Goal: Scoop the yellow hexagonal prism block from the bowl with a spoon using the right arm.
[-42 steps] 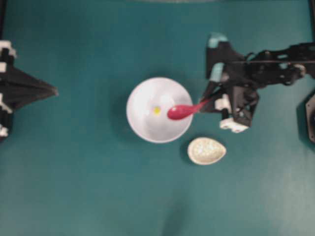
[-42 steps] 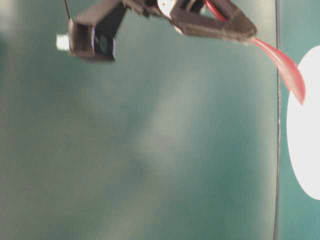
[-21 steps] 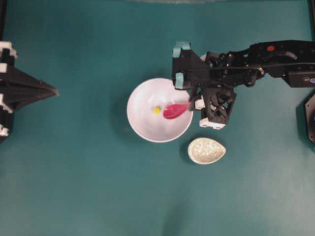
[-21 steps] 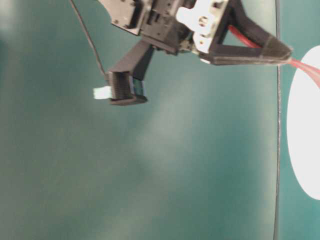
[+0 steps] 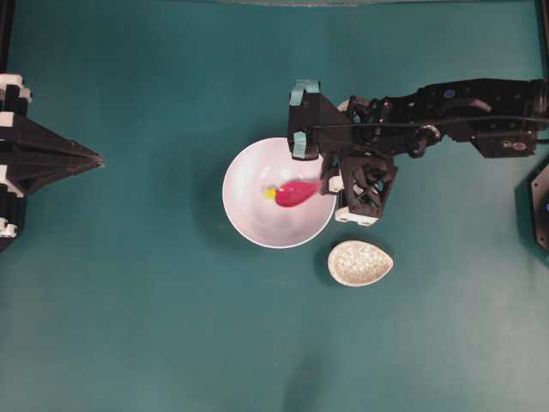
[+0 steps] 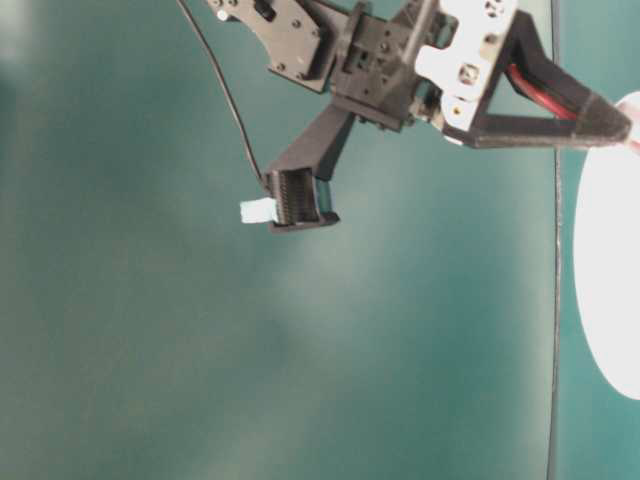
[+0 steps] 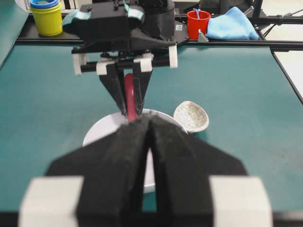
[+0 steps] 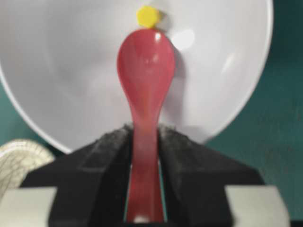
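The white bowl (image 5: 249,227) sits mid-table with the yellow hexagonal prism block (image 5: 269,194) lying inside it. My right gripper (image 5: 328,182) is shut on the handle of the pink-red spoon (image 5: 298,192) at the bowl's right rim. The scoop reaches down into the bowl. In the right wrist view the spoon (image 8: 146,66) points straight at the block (image 8: 147,16), its tip just at the block's edge, with the gripper (image 8: 144,130) clamped on the handle. My left gripper (image 5: 94,160) rests at the far left, shut and holding nothing.
A small speckled egg-shaped dish (image 5: 360,263) lies just right of and below the bowl. Beyond the table's far edge in the left wrist view stand stacked cups (image 7: 47,16), a red cup (image 7: 197,21) and a blue cloth (image 7: 232,23).
The right arm has moved left and down, carrying the spoon's scoop deeper into the bowl until its tip reaches the yellow block. The left arm has not moved.
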Controlling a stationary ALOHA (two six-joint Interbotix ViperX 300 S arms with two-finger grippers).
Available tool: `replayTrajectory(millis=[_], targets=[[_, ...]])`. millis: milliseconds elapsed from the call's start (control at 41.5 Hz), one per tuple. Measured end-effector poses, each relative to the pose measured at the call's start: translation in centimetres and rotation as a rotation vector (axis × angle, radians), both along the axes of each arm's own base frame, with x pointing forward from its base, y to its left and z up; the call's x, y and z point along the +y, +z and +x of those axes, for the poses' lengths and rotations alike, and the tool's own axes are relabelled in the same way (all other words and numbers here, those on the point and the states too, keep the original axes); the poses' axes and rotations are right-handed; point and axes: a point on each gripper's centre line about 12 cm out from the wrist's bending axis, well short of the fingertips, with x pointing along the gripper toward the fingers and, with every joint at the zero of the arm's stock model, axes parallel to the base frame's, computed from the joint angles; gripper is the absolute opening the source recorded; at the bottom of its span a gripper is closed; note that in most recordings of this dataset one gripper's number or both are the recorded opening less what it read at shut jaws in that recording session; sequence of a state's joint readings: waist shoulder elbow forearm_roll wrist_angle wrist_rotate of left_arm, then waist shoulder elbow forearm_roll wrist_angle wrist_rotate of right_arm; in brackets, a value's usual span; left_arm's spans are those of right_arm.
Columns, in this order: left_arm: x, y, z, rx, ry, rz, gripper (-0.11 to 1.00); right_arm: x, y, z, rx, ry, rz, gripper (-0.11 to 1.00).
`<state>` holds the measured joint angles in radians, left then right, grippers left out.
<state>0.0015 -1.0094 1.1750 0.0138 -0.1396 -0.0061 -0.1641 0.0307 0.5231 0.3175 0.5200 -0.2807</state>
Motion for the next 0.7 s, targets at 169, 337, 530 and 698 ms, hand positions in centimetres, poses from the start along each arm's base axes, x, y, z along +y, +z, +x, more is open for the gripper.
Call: replayTrajectory(millis=[169,337,530,698], targets=[[0.0,0.0,0.0,0.002,0.0,0.003,0.0,-0.2,-0.4,0.6,-0.025,-0.011,-0.013,0.25],[0.0,0.0,0.0,0.002,0.0,0.003,0.0,-0.4,-0.5,1.0,-0.05,-0.02,-0.021,0.25],[0.0,0.0,0.0,0.003,0.0,0.003,0.0,-0.5,-0.5,1.3,-0.071,-0.032,-0.021,0.25],[0.0,0.0,0.0,0.003,0.0,0.002,0.0,-0.7,-0.2,1.7,-0.114,-0.053,-0.029,0.25]])
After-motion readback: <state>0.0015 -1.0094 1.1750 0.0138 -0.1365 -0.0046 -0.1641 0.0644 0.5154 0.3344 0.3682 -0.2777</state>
